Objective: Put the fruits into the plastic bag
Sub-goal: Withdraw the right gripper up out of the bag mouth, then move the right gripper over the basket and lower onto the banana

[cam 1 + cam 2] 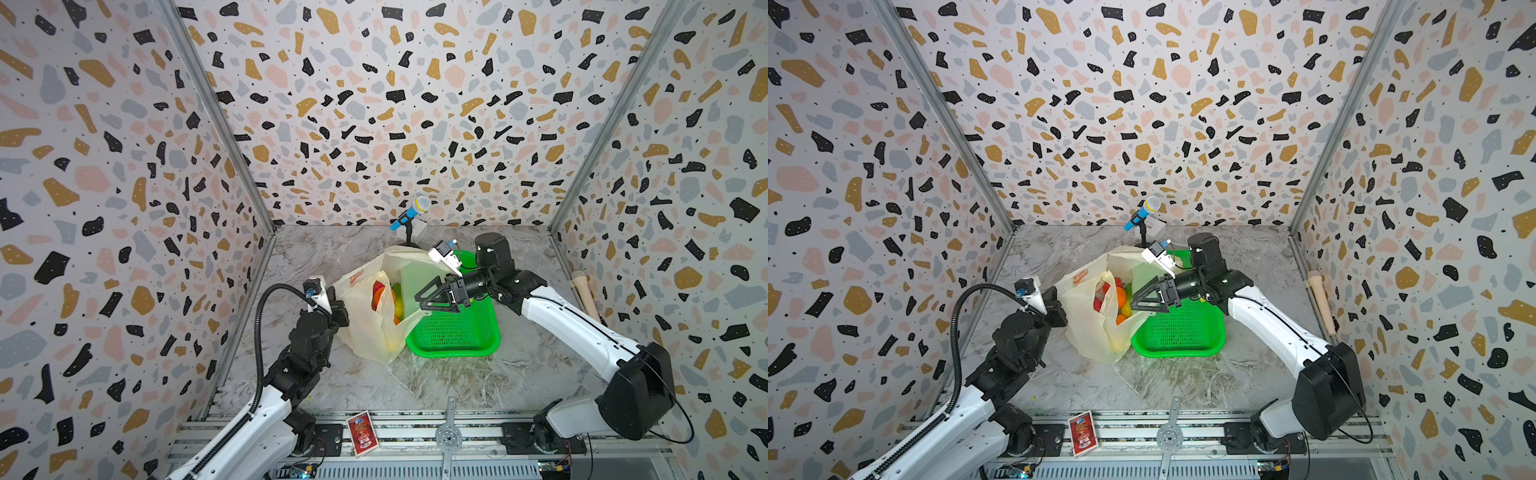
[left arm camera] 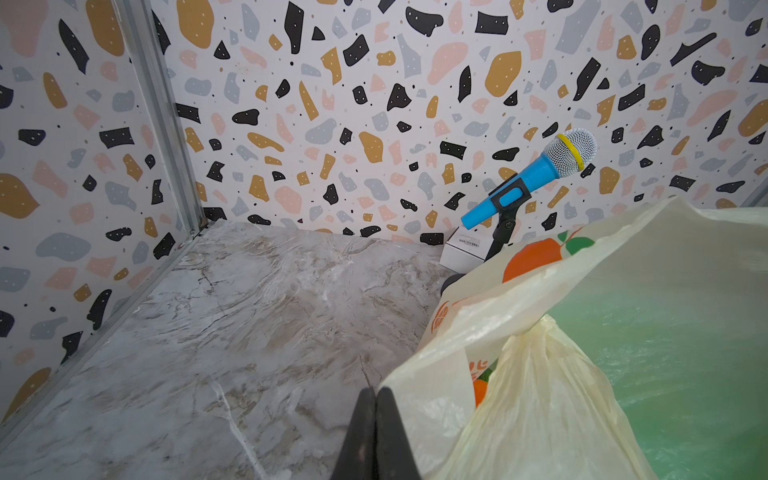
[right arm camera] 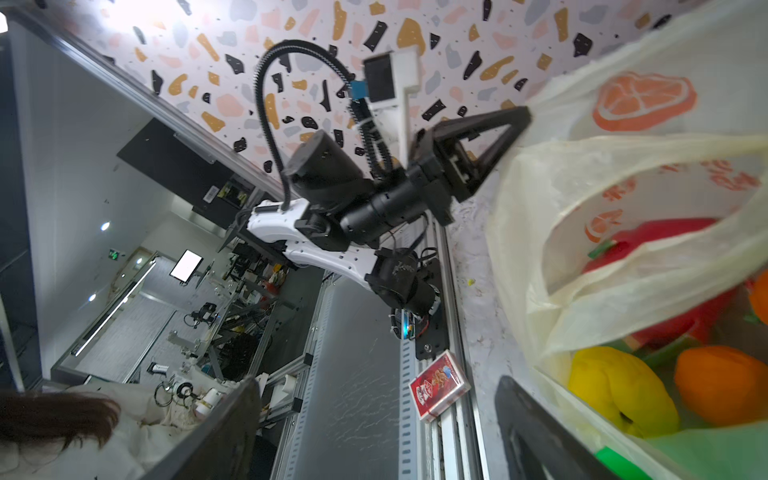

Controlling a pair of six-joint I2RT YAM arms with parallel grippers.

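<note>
The cream-yellow plastic bag (image 1: 365,328) (image 1: 1088,332) stands on the marble tabletop with its mouth facing right, its right side against the green basket (image 1: 457,332). Inside lie fruits: a red one (image 3: 665,249), a yellow one (image 3: 619,386) and an orange (image 3: 719,386); the orange (image 1: 1120,296) also shows from above. My left gripper (image 1: 343,311) (image 2: 376,390) is shut on the bag's left rim and holds it up. My right gripper (image 1: 419,303) (image 3: 378,382) hangs open and holds nothing at the bag's mouth, over the basket's left edge.
A blue toy microphone (image 1: 411,212) on a stand and a small white box (image 2: 461,249) sit behind the bag at the back wall. A wooden stick (image 1: 584,291) lies along the right wall. A red card pack (image 1: 363,432) rests on the front rail.
</note>
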